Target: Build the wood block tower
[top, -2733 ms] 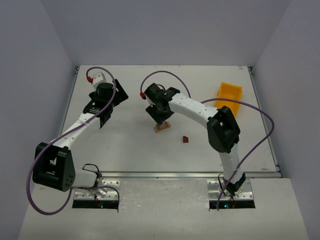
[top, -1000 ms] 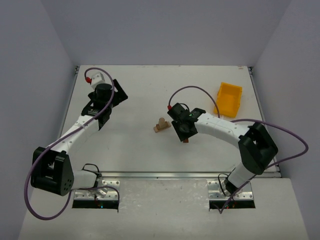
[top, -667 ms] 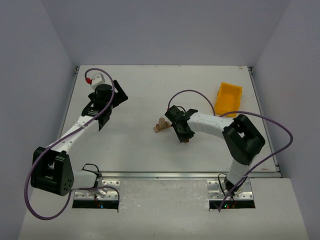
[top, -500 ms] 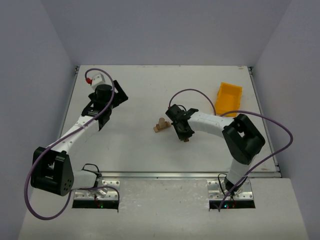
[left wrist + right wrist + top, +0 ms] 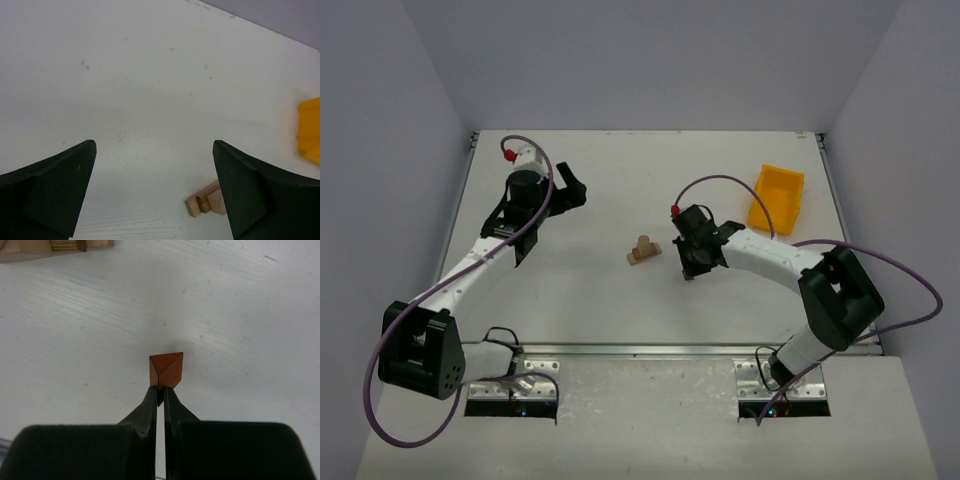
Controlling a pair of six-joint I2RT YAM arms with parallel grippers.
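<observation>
The wood block tower [image 5: 643, 250] is a pale flat plank with a small pale block and a round piece on it, mid-table; its end shows in the left wrist view [image 5: 207, 202] and along the top edge of the right wrist view [image 5: 50, 247]. To its right, my right gripper [image 5: 160, 390] is shut on the near edge of the dark reddish-brown wedge [image 5: 166, 370]. In the top view the right gripper [image 5: 692, 268] hides the wedge. My left gripper [image 5: 570, 190] stands wide open at the back left, nothing between its fingers [image 5: 55, 185].
A yellow plastic bin [image 5: 777, 197] sits at the back right, its edge also showing in the left wrist view [image 5: 310, 130]. Purple cables loop off both arms. The white table [image 5: 580, 300] ends at walls left, right and back.
My right gripper has closed its jaws onto the wedge, and its wrist has shifted slightly right. The left arm has swung a little toward the middle, still open.
</observation>
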